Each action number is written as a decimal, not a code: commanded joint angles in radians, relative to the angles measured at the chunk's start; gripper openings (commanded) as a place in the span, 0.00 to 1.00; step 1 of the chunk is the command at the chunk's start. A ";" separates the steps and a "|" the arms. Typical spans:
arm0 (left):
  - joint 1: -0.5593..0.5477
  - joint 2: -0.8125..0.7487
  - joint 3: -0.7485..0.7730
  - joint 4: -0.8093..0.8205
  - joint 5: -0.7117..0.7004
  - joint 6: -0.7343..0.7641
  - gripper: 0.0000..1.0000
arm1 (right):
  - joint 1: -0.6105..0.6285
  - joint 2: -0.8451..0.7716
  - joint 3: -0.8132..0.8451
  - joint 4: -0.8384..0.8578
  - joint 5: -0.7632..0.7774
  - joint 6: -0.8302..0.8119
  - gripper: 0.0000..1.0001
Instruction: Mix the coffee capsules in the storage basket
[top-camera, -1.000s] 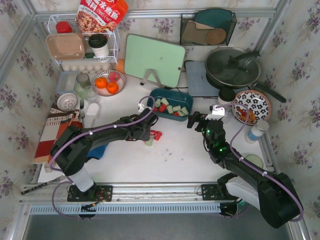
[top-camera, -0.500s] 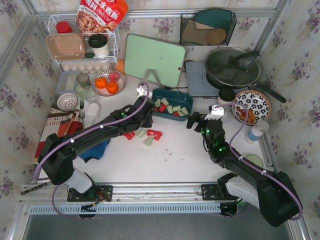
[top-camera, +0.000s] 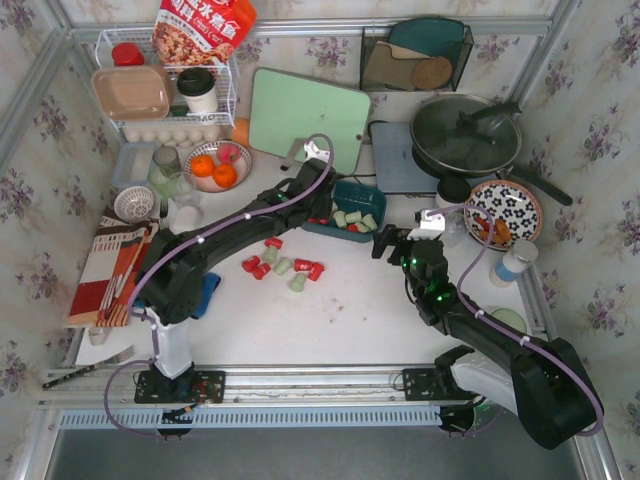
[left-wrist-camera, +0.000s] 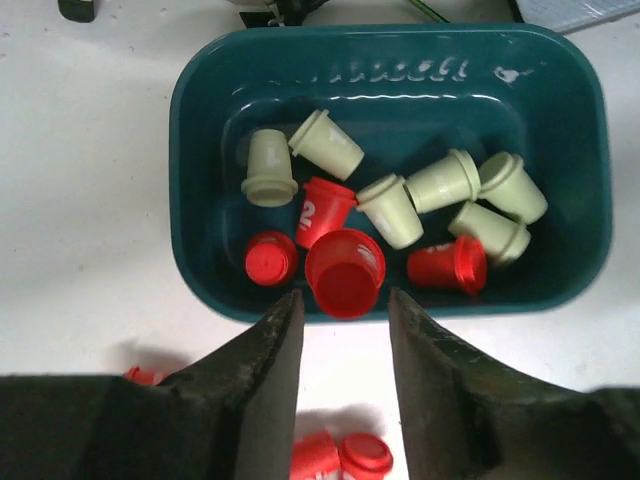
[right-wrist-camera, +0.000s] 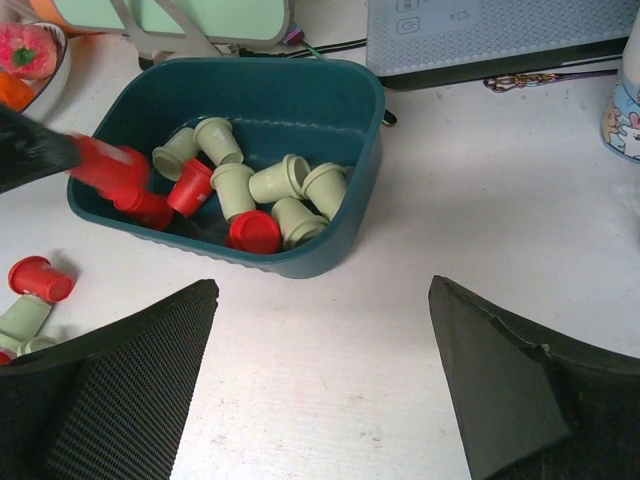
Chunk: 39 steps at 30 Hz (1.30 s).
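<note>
The left gripper (left-wrist-camera: 345, 300) hangs over the near wall of the storage basket (left-wrist-camera: 200, 130). Its jaws stand a bit apart w/ one red capsule (left-wrist-camera: 345, 270) right btwn the tips. I can't tell if it's pinched or loose.

Just past the tips, down in the basket, lie the other coffee capsules (left-wrist-camera: 440, 180). The red ones are closest to the tips, the pale green ones farther off. A few loose capsules (left-wrist-camera: 340, 455) sit on the table (left-wrist-camera: 90, 250), back behind the tips.

The right gripper (right-wrist-camera: 322, 290) is wide open and holds nothing. The basket is ahead of its jaws, a bit to the left.

The pods look light, hard and smooth — prob. slippery, and they'd roll. Best pinch, I think: across the sides, near the fat rim.
</note>
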 joint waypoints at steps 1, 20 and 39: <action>0.029 0.084 0.064 0.036 0.032 -0.042 0.45 | 0.001 0.005 0.013 0.033 -0.019 0.000 0.94; 0.059 -0.279 -0.186 -0.004 0.030 -0.062 0.60 | 0.001 0.033 0.033 0.018 -0.052 0.000 0.92; 0.059 -1.093 -0.486 -0.597 -0.071 0.036 0.68 | 0.047 0.115 0.044 0.084 -0.066 -0.109 0.89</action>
